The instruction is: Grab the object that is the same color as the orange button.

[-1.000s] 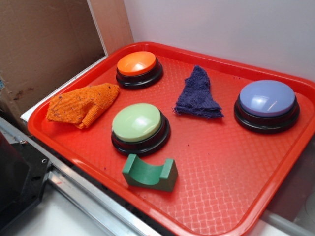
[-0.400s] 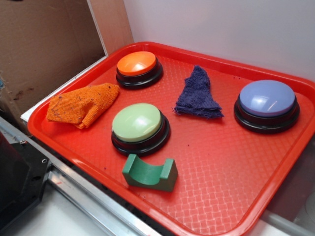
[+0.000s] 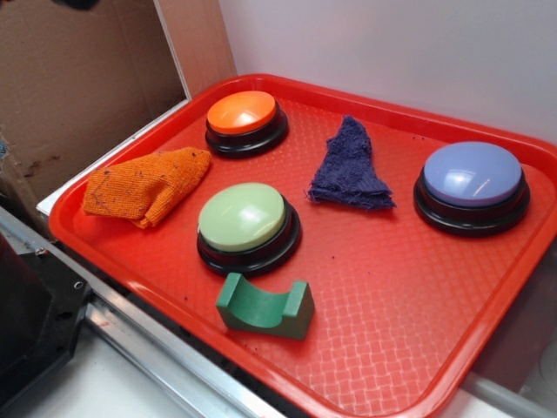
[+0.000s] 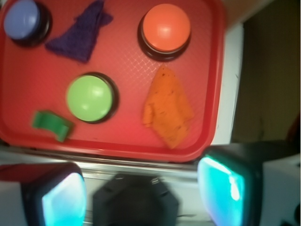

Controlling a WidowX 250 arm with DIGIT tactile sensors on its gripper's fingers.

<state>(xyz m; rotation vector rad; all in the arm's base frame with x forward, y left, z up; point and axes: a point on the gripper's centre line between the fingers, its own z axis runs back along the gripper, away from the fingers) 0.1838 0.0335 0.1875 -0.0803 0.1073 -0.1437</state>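
In the exterior view we find the orange cloth rag point(image 3: 146, 185) at the left of the red tray point(image 3: 409, 348), lying flat near the tray's left rim. Its long axis runs from the lower left toward the upper right of the frame, with the narrower end pointing at the orange button point(image 3: 244, 113). To the right of the rag sit the pale green button point(image 3: 243, 218) and, in front of it, a green arch block point(image 3: 265, 305). Further right lie the dark blue-purple cloth point(image 3: 351, 167) and the lavender button point(image 3: 473, 177).

The gripper does not appear clearly in the exterior view; only a dark sliver shows at the upper left corner.

In the wrist view the order reverses. The lavender button point(image 4: 22, 19) sits at the upper left, and the orange cloth rag point(image 4: 168, 107) lies right of centre, directly below the orange button point(image 4: 166, 27). Here the rag's long axis runs nearly top to bottom, tilted slightly to the right.

The gripper point(image 4: 143, 195) occupies the bottom edge of the wrist view. Its two fingers stand wide apart, holding nothing. The rag lies above the gripper in this frame and slightly toward the right finger point(image 4: 225, 186), well apart from both.

We judge that the gripper must advance up-frame and descend onto the rag.

We read no brands, labels or writing in either view.
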